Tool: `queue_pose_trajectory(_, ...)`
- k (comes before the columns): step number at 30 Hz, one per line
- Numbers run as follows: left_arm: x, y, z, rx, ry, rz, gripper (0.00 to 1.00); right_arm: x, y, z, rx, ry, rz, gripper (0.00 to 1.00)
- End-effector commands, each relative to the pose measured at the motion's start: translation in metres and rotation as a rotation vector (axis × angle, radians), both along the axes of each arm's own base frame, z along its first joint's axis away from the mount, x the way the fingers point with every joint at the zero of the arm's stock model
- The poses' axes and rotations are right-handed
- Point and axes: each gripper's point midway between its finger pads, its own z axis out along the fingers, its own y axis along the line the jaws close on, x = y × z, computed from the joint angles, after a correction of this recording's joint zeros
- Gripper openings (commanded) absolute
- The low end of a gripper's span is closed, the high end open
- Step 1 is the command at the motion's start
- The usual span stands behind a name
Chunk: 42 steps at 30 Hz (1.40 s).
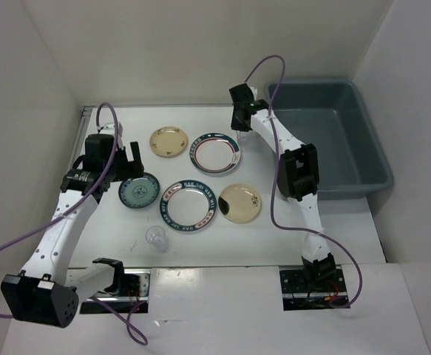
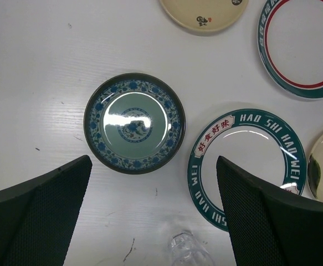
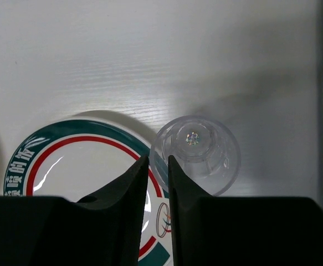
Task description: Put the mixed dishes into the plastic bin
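Observation:
My right gripper [image 1: 242, 129] [image 3: 157, 160] is closing on the rim wall of a small clear cup [image 3: 195, 154], standing just past the right edge of the far teal-and-red rimmed white plate [image 1: 215, 153] [image 3: 78, 172], left of the grey-blue plastic bin [image 1: 326, 140]. My left gripper [image 1: 131, 168] [image 2: 153, 163] is open and empty, hovering over the small teal patterned plate [image 1: 139, 192] [image 2: 134, 123]. A second rimmed white plate [image 1: 191, 205] [image 2: 244, 166], two cream plates [image 1: 168, 141] [image 1: 239, 203] and another clear cup [image 1: 155, 237] [image 2: 189, 249] lie on the table.
White walls enclose the table on the left, the back and the right. The bin stands at the table's far right, and its inside shows nothing in it. The right arm's purple cable [image 1: 274, 185] hangs between the plates and the bin.

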Motion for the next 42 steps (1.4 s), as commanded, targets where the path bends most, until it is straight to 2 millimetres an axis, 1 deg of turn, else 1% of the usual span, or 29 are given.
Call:
queue_pose_trajectory(1,0.005,0.002,0.003,0.017,-0.026,0.007,1.0,0.002,0.002,-0.007,-0.003,0.019,0.014,0.25)
queue_pose_trajectory(3,0.006,0.004,0.003,0.024,-0.027,0.015,1.0,0.003,0.005,-0.017,0.001,0.034,0.021,0.25)
queue_pose_trajectory(8,0.006,0.004,0.003,0.024,-0.027,0.015,1.0,0.001,0.007,-0.021,0.005,0.051,0.04,0.24)
queue_pose_trajectory(9,0.006,0.006,0.003,0.029,-0.028,0.022,1.0,0.001,0.007,-0.021,0.005,0.051,0.04,0.2)
queue_pose_trajectory(10,0.006,0.006,0.003,0.029,-0.028,0.022,1.0,0.001,0.007,-0.027,0.001,0.06,0.04,0.09)
queue_pose_trajectory(11,0.006,0.005,0.003,0.022,-0.028,0.028,1.0,0.0,0.007,-0.024,0.001,0.06,0.04,0.03)
queue_pose_trajectory(13,0.005,0.005,0.006,0.021,-0.037,0.028,1.0,0.0,0.011,-0.02,0.018,0.058,0.053,0.01)
queue_pose_trajectory(15,0.005,0.007,0.006,0.027,-0.037,0.035,1.0,0.002,0.014,0.005,0.042,0.023,0.061,0.01)
queue_pose_trajectory(16,0.005,0.007,0.006,0.027,-0.037,0.035,1.0,0.002,0.016,0.046,0.071,-0.038,0.08,0.01)
queue_pose_trajectory(17,0.005,0.007,0.006,0.027,-0.037,0.035,1.0,0.003,0.016,0.051,0.065,-0.05,0.091,0.01)
queue_pose_trajectory(18,0.005,0.007,0.006,0.027,-0.037,0.035,1.0,0.001,0.018,0.067,0.078,-0.071,0.109,0.01)
queue_pose_trajectory(19,0.005,0.007,0.006,0.027,-0.037,0.035,1.0,0.0,0.017,0.106,0.095,-0.141,0.117,0.01)
queue_pose_trajectory(20,0.005,0.007,0.006,0.027,-0.037,0.035,1.0,-0.001,0.016,0.126,0.097,-0.179,0.128,0.01)
queue_pose_trajectory(21,0.005,0.007,0.006,0.027,-0.037,0.035,1.0,-0.005,0.007,0.161,0.086,-0.246,0.107,0.01)
queue_pose_trajectory(22,0.005,0.007,0.006,0.027,-0.037,0.035,1.0,-0.001,-0.012,0.173,0.08,-0.271,0.068,0.01)
queue_pose_trajectory(23,0.005,0.007,0.006,0.027,-0.037,0.035,1.0,-0.003,-0.028,0.201,0.079,-0.325,0.031,0.01)
queue_pose_trajectory(24,0.004,0.007,0.002,0.028,-0.028,0.035,1.0,-0.001,-0.044,0.21,0.071,-0.344,-0.002,0.01)
queue_pose_trajectory(25,0.003,0.007,0.005,0.027,-0.037,0.035,1.0,0.001,-0.078,0.227,0.051,-0.381,-0.077,0.01)
queue_pose_trajectory(26,0.002,0.007,0.001,0.021,-0.029,0.041,1.0,0.003,-0.092,0.221,0.042,-0.367,-0.102,0.01)
queue_pose_trajectory(27,-0.001,0.007,-0.001,0.021,-0.027,0.041,1.0,0.001,-0.109,0.231,0.041,-0.382,-0.129,0.01)
queue_pose_trajectory(28,-0.002,0.006,0.002,0.014,-0.035,0.034,1.0,0.005,-0.142,0.228,0.029,-0.381,-0.186,0.01)
queue_pose_trajectory(29,-0.003,0.006,-0.002,0.007,-0.026,0.04,1.0,0.002,-0.156,0.237,0.038,-0.399,-0.202,0.01)
queue_pose_trajectory(30,-0.003,0.006,-0.002,0.007,-0.026,0.04,1.0,0.001,-0.168,0.235,0.041,-0.398,-0.231,0.01)
queue_pose_trajectory(32,-0.005,0.004,-0.003,0.0,-0.025,0.032,1.0,0.0,-0.214,0.212,0.002,-0.35,-0.321,0.01)
queue_pose_trajectory(35,-0.007,0.001,-0.004,-0.012,-0.025,0.017,1.0,0.0,-0.237,0.189,-0.013,-0.308,-0.36,0.01)
queue_pose_trajectory(36,-0.007,0.001,-0.004,-0.013,-0.025,0.017,1.0,0.004,-0.24,0.178,-0.001,-0.294,-0.366,0.01)
queue_pose_trajectory(38,-0.007,-0.001,0.0,-0.02,-0.043,0.009,1.0,0.011,-0.258,0.151,0.001,-0.251,-0.401,0.01)
queue_pose_trajectory(40,-0.007,-0.001,0.0,-0.021,-0.043,0.009,1.0,0.019,-0.26,0.119,-0.014,-0.197,-0.407,0.01)
queue_pose_trajectory(42,-0.007,-0.001,0.0,-0.021,-0.043,0.009,1.0,0.026,-0.261,0.105,-0.018,-0.174,-0.407,0.01)
